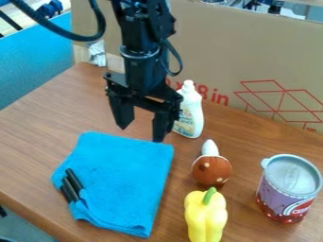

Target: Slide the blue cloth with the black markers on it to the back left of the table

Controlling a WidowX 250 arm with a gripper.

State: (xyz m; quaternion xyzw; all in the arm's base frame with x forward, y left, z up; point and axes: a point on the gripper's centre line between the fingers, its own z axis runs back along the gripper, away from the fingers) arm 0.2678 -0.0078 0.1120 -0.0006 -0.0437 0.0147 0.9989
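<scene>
Under the black gripper (140, 132), on the brown wood-grained table (38, 137): a blue cloth (123, 179), laid flat, slightly rumpled, near the table's front left edge. Jaws apart, pointing down over the cloth's far edge, with open space between them. At the cloth's left side, a pair of black sticks (74, 179), side by side. Just behind the gripper, an upright white bottle (192, 118). To the cloth's right, a brown, white-spotted toy (212, 170) with a pale pointed top; nearer the camera, a yellow pepper (205, 217) with a green stem; farther right, a purple-and-red can (284, 194) with a silvery lid. Along the back, a tall cardboard panel (252, 52) with red line drawings. At upper left, beyond the table, a flat blue surface (31, 66).
</scene>
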